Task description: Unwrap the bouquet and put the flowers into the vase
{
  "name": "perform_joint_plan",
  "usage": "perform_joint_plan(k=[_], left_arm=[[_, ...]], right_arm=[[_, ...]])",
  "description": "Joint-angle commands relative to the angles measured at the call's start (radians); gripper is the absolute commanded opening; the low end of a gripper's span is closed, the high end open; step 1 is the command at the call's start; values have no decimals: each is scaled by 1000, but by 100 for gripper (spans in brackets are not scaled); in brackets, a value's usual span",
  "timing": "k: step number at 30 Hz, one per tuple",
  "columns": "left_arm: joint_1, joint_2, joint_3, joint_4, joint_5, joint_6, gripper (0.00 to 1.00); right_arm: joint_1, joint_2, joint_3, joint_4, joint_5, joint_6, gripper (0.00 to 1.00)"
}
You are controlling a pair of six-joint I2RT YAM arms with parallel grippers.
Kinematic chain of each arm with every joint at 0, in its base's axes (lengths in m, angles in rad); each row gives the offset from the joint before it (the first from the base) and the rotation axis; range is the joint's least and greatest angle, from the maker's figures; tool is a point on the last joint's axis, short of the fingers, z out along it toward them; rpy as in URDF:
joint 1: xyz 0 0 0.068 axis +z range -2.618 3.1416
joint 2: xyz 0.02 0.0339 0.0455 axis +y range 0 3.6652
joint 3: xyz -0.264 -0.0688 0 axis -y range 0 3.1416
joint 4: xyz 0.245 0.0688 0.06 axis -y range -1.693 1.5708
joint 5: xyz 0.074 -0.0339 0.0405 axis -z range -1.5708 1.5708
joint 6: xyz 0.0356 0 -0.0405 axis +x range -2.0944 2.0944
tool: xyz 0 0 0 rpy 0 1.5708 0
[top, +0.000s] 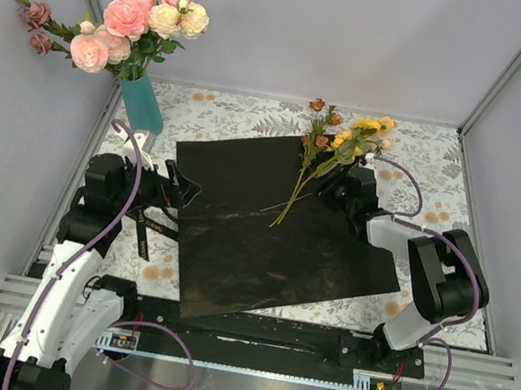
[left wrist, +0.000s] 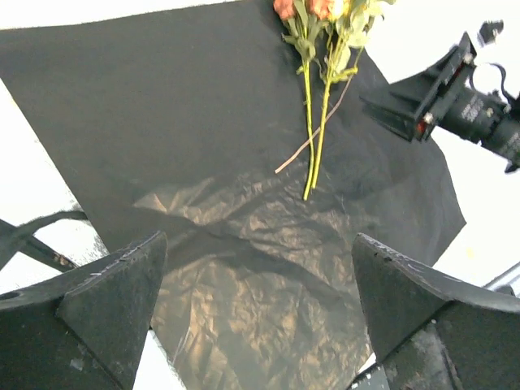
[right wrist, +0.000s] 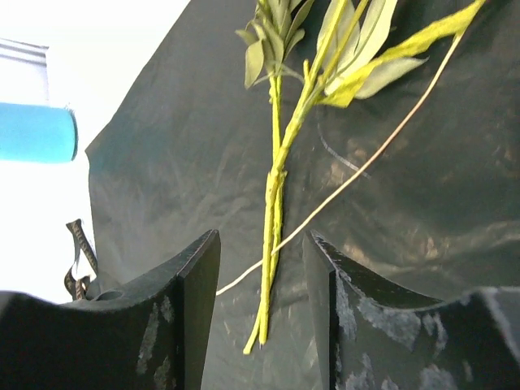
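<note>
The teal vase (top: 143,100) stands at the back left with several pink and cream flowers (top: 135,19) in it; its side also shows in the right wrist view (right wrist: 36,132). The black wrapping paper (top: 256,224) lies spread flat. A few yellow and brownish flowers (top: 341,133) lie on its far right corner, their stems (right wrist: 272,211) pointing toward the middle. My right gripper (right wrist: 263,237) is above the paper to the right of the two green stems, jaws partly apart and not touching them. My left gripper (left wrist: 258,240) hangs wide open over the paper's crumpled left part (left wrist: 244,268), holding nothing.
A black ribbon (top: 144,231) lies on the floral tablecloth (top: 254,114) by the paper's left edge. A thin pale string (right wrist: 366,162) crosses the stems. Grey walls close in the left, back and right sides. The right arm (left wrist: 463,106) shows across the paper.
</note>
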Motion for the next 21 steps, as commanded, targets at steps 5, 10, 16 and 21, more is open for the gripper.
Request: perform_joint_plan(k=[5, 10, 16, 21], left_arm=[[-35, -24, 13, 3, 20, 1, 99], [-41, -54, 16, -5, -18, 9, 99], [-41, -68, 15, -8, -37, 12, 99], [-41, -70, 16, -11, -44, 12, 99]], right_arm=[[-32, 146, 162, 39, -42, 31, 54], [-38, 230, 218, 43, -62, 72, 53], [-35, 283, 258, 32, -39, 112, 52], [-37, 327, 275, 56, -35, 140, 44]])
